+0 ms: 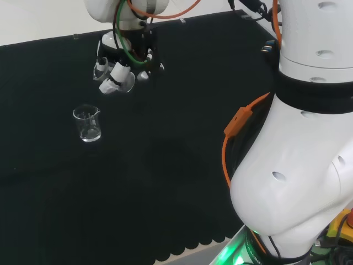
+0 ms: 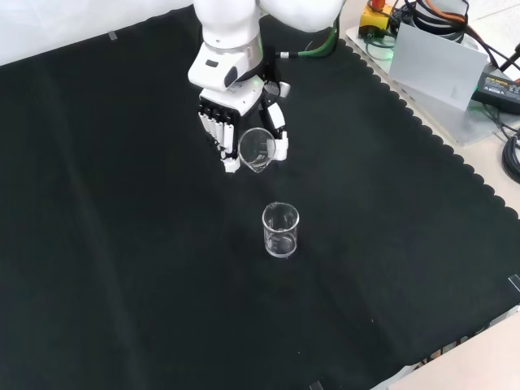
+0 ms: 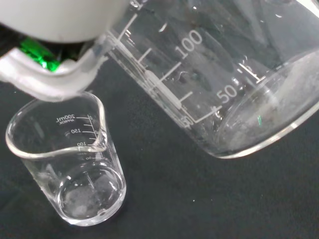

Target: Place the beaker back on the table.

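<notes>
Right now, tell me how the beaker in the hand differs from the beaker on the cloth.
The held beaker is off the black cloth, gripped by the hand; the standing beaker rests on the cloth, untouched. The held beaker is tipped over, its mouth facing the front camera; the standing beaker is upright. Both are clear glass with printed scales and look empty.

Arm (image 1: 298, 182): glossy white rounded links, small recessed screw holes dotted over the shells. Black band (image 1: 311, 91) at the joint between the two big links in head view. Orange cable (image 1: 242, 118) with an orange clip runs along the link at 9 o'clock; green and orange cables (image 1: 124, 33) loop down at the wrist. Hand (image 2: 236, 114): white shell over a black frame, white finger segments with black gaps.
</notes>
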Tool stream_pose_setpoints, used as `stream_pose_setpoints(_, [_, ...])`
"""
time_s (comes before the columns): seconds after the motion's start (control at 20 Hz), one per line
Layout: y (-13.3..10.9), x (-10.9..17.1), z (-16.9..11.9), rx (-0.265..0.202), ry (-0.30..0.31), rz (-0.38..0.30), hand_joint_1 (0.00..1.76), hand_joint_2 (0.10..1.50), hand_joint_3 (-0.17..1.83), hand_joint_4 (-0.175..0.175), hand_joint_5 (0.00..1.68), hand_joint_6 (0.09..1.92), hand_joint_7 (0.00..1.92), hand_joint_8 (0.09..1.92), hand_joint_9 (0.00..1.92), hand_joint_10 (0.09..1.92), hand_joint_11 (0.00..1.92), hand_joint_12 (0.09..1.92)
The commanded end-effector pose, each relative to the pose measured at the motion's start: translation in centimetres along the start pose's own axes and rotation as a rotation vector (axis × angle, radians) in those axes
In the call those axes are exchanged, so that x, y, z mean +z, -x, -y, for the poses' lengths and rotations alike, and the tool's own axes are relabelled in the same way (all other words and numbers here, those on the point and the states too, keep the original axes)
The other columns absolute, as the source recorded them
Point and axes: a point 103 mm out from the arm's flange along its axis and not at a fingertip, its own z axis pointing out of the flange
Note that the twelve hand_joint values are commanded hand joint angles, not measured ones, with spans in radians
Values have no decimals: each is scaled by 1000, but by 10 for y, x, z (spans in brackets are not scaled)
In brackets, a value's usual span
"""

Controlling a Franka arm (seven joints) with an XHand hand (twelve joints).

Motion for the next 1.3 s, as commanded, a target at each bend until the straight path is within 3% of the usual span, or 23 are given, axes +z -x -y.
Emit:
stream_pose_setpoints(0.05, [22, 17, -1, -23, 29, -79, 1184, 551, 706, 131, 1598, 87, 1876, 87, 1895, 87, 1631, 569])
stream_pose_setpoints(0.55, [42, 49, -6, -56, 59, -198, 1184, 552, 705, 132, 1598, 87, 1874, 87, 1895, 87, 1629, 568])
stream_pose_setpoints(1.3, [58, 88, -10, -46, 112, -342, 1184, 552, 704, 131, 1597, 87, 1871, 87, 1893, 87, 1627, 568])
